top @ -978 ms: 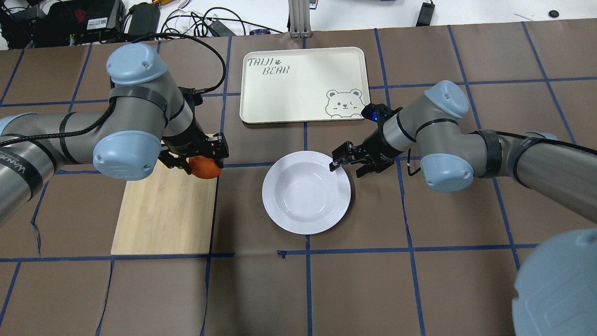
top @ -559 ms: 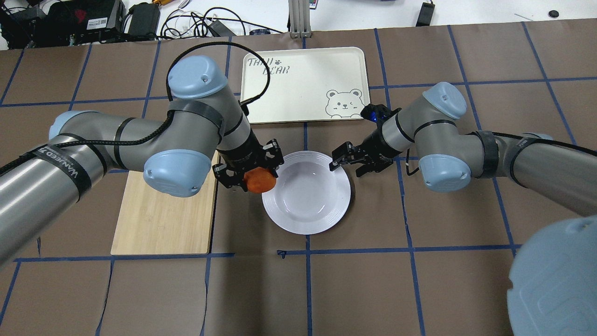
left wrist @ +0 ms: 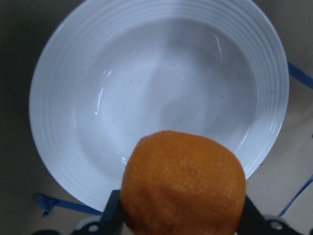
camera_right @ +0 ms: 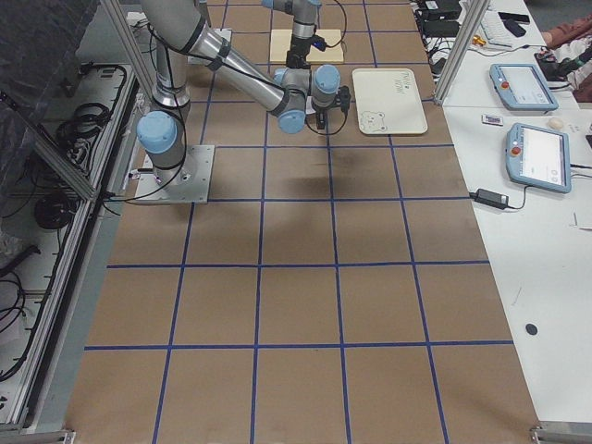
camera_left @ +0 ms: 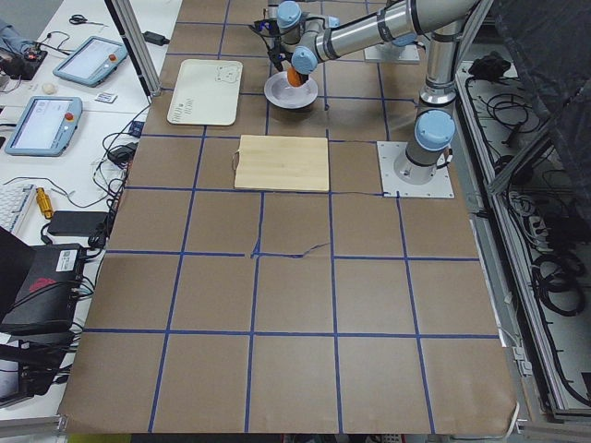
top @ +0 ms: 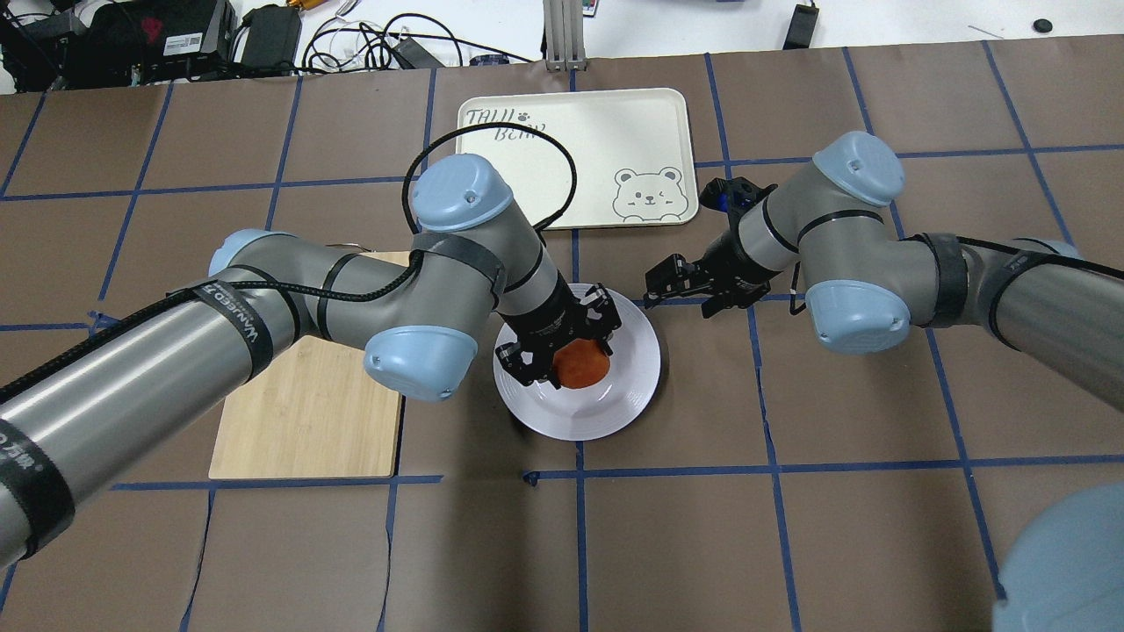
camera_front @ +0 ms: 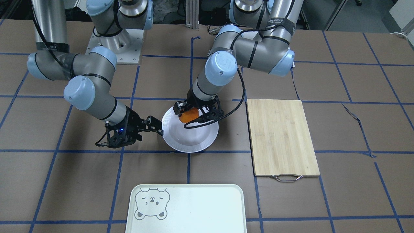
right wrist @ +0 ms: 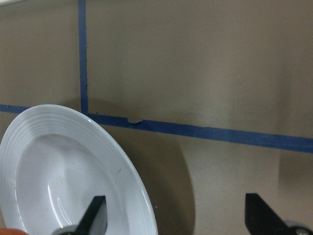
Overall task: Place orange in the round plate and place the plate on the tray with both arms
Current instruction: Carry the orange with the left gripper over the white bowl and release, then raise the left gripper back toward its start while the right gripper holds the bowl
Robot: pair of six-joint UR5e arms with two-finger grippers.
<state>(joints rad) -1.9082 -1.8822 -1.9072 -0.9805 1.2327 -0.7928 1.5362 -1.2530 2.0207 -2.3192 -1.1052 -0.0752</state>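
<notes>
The orange (top: 587, 369) is held between the fingers of my left gripper (top: 569, 349), which is shut on it just above the bowl of the white round plate (top: 634, 386). The left wrist view shows the orange (left wrist: 183, 183) hanging over the near part of the plate (left wrist: 54, 103). My right gripper (top: 674, 285) stands open beside the plate's far right rim, apart from it, with nothing between its fingers; its wrist view shows the plate's rim (right wrist: 124, 171) at lower left. The cream tray (top: 575, 158) with the bear face lies beyond the plate, with nothing on it.
A bamboo cutting board (top: 307, 421) with a metal handle lies left of the plate, partly under my left arm. Brown paper with blue tape lines covers the table (top: 702, 527). Cables and electronics (top: 176, 39) sit past the far edge.
My left arm has carried the orange rightward from over the cutting board to above the plate's bowl. My right gripper has barely moved and is still beside the plate's rim.
</notes>
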